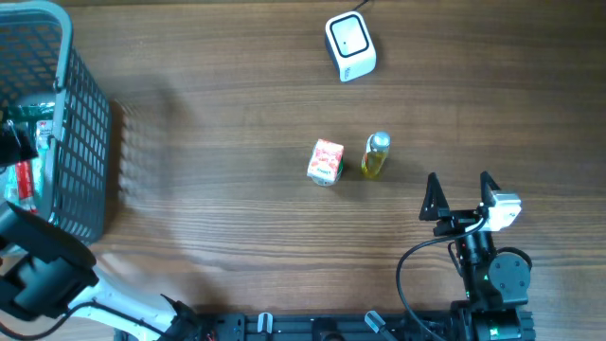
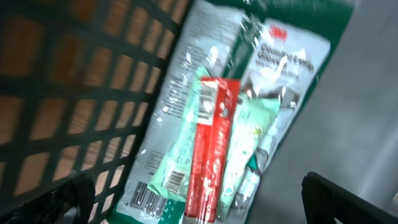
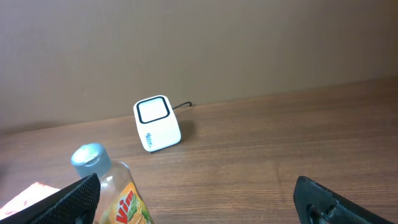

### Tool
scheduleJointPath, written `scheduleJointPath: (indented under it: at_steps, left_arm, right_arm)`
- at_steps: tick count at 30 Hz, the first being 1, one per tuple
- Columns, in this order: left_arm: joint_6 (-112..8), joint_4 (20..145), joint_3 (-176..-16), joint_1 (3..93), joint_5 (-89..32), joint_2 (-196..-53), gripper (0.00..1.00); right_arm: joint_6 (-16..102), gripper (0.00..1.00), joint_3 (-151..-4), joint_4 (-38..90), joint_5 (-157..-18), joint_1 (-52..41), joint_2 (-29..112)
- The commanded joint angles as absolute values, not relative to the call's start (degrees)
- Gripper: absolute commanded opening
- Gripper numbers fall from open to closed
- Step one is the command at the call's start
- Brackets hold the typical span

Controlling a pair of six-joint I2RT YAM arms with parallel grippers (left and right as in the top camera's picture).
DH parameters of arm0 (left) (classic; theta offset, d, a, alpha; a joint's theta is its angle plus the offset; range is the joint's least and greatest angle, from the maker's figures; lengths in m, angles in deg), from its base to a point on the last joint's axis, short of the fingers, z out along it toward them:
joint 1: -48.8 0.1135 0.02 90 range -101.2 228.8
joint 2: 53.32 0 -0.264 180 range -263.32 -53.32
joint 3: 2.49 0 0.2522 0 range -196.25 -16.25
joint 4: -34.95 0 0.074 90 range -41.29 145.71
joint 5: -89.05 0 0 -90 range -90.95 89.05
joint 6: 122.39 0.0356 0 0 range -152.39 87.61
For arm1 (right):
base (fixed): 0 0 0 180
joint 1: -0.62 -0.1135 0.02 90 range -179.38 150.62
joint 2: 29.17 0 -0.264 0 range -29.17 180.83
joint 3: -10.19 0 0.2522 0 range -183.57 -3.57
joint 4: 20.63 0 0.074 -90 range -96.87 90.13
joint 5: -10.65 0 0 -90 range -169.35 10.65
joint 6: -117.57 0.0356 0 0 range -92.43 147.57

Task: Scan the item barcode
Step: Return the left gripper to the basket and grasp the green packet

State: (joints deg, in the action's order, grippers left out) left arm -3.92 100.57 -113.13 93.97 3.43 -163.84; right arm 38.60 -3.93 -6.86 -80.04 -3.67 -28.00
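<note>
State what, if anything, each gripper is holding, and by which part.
Nothing is held. The right gripper is open, apart from the bottle; the left gripper is open over the packets in the basket.

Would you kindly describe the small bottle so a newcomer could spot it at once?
On the wooden table, find the white scanner at the far edge, then the two items side by side nearer the robot. The bottle is the right-hand one: yellow with a pale cap, unlike the pink carton.
</note>
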Motion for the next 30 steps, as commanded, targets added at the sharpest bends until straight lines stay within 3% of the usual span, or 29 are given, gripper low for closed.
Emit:
scheduleJointPath:
  at_steps: [1, 30]
  left_arm:
    - [4.84, 102.27, -113.64, 94.47, 2.25, -167.25, 1.00]
    - [13.92, 102.12, -112.78, 97.84, -7.11, -176.65, 1.00]
  right_arm:
    - [38.20, 1.00, -3.86, -7.12, -80.78, -3.43, -28.15]
    - [38.20, 1.00, -3.86, -7.12, -80.78, -3.43, -28.15]
